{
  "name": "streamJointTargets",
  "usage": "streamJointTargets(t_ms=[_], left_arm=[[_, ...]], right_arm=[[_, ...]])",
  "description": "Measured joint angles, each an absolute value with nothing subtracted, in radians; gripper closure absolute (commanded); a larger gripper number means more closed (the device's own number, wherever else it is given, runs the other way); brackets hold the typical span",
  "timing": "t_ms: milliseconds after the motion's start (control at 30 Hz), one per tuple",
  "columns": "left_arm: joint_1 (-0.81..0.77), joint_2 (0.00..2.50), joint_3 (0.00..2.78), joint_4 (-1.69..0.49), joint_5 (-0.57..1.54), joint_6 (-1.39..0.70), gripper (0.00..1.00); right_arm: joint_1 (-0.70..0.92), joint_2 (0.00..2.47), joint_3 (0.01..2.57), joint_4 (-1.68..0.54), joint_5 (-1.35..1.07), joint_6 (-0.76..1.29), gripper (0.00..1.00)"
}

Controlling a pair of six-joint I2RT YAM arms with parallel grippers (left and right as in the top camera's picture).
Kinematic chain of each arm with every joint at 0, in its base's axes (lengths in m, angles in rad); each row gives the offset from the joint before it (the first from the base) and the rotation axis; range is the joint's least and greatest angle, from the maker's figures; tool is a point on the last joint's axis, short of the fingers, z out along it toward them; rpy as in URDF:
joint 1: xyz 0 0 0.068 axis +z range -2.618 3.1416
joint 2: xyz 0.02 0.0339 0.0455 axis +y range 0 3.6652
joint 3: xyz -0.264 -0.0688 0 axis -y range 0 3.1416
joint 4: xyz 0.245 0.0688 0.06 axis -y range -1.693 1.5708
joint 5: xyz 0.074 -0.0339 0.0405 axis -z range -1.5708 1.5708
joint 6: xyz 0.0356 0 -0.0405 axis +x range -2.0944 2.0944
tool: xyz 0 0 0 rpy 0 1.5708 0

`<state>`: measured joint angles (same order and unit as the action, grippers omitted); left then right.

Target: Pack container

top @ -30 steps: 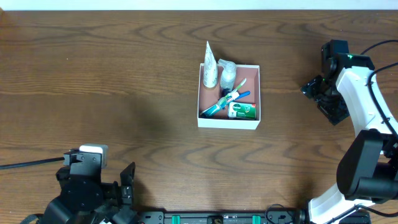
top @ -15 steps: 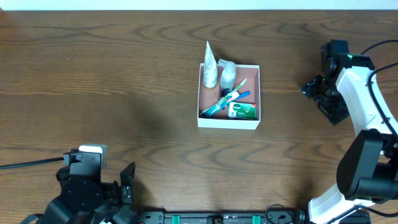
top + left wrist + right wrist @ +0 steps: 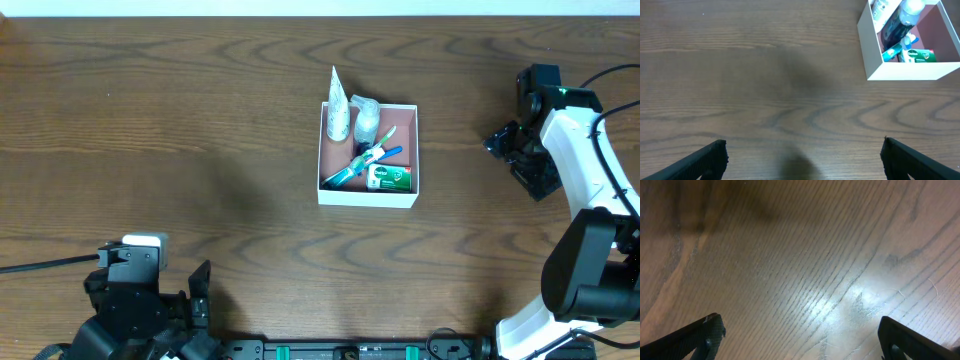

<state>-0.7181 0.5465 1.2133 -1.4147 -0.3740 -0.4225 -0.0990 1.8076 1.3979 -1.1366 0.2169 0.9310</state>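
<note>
Jaws of the left tool (image 3: 802, 150) stand spread wide at the near-left edge of the brown wooden bench (image 3: 180, 130), with nothing between them. In the left wrist view the two dark fingertips sit in the bottom corners, only bare woodgrain showing between them.

Farther in, near the middle of the bench, sits the container (image 3: 367, 195), a square shallow box with white outer walls and a reddish-brown floor, well apart from both arms. In the left wrist view it lies ahead and to the right, partly cut by the frame.

Against its near wall lies a green-and-white packet (image 3: 390, 178). Just behind the packet, a few thin blue and green sticks (image 3: 365, 158), possibly toothbrushes, lie slanted across the floor. At the far wall a small clear bottle (image 3: 366, 122) with a white cap stands beside a white tube (image 3: 338, 110) in the far-left corner, and the tube's tip rises past the rim.

Off to the right and slightly farther back, the right tool (image 3: 800, 325) hangs over bare bench, fingers likewise spread apart and gripping nothing. Its wrist view shows only glossy woodgrain with a bright glare patch.
</note>
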Motion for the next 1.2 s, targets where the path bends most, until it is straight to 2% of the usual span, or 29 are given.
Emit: streamJointTargets(t_ms=[100,267,433,600,867,1200], left_arm=[[-0.699,0.546,1.213,-1.411,-0.369,-0.422,0.02],[-0.556,0.546,1.213,-1.334,-0.318,-0.423,0.02],[-0.381,0.507,1.131,-1.133,-0.234,-0.423,0.02],[-0.273,0.416,0.912,-0.89,-0.14,-0.411,0.02],[-0.235,0.213,0.539,-0.562,0.052,-0.311,0.02],[-0.152,0.105,0.323,-0.373,0.232,-0.283,0.02]], right_arm=[[-0.099,1.808,1.398,-1.136,0.217,0.931,0.01],[-0.099,1.808,1.398,-1.137,0.217,0.931,0.01],[-0.099,1.808,1.398,-1.136,0.217,0.931,0.01],[-0.099,1.808,1.398,-1.136,0.217,0.931,0.01],[-0.099,1.808,1.398,-1.136,0.217,0.931,0.01],[-0.099,1.808,1.398,-1.137,0.217,0.931,0.01]])
